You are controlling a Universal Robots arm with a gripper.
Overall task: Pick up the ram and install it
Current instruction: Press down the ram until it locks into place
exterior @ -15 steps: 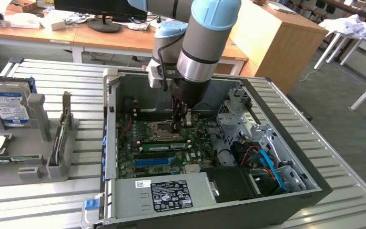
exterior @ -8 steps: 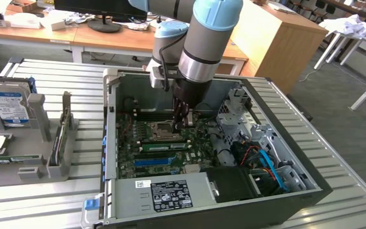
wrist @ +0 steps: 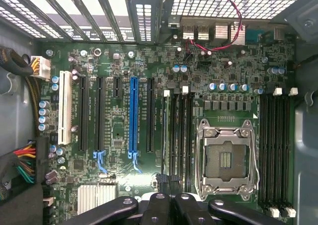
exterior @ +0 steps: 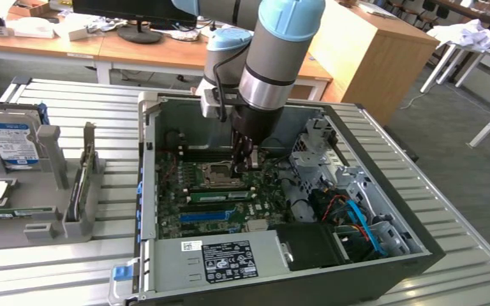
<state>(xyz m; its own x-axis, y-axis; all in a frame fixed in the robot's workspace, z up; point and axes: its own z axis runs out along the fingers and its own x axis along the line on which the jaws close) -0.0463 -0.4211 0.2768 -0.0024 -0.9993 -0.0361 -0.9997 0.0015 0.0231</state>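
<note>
The ram (exterior: 219, 196), a narrow green stick with a pale label, stands on edge in a black slot of the motherboard (exterior: 170, 210) inside the open computer case, between the processor socket (exterior: 215, 172) and the blue slot (exterior: 211, 217). In the wrist view the ram (wrist: 165, 135) shows edge-on as a thin line beside the black memory slots. My gripper (exterior: 245, 167) reaches down into the case, shut, with nothing between its fingers. Its black fingertips (wrist: 158, 201) hang over one end of the ram; whether they touch it I cannot tell.
The case walls (exterior: 147, 159) ring the work area. A power supply (exterior: 228, 255) and blue cables (exterior: 360, 220) sit at the near side. On the exterior view's left, a grey rack (exterior: 49, 210) holds a hard drive (exterior: 11, 143) and a thin upright card (exterior: 79, 191).
</note>
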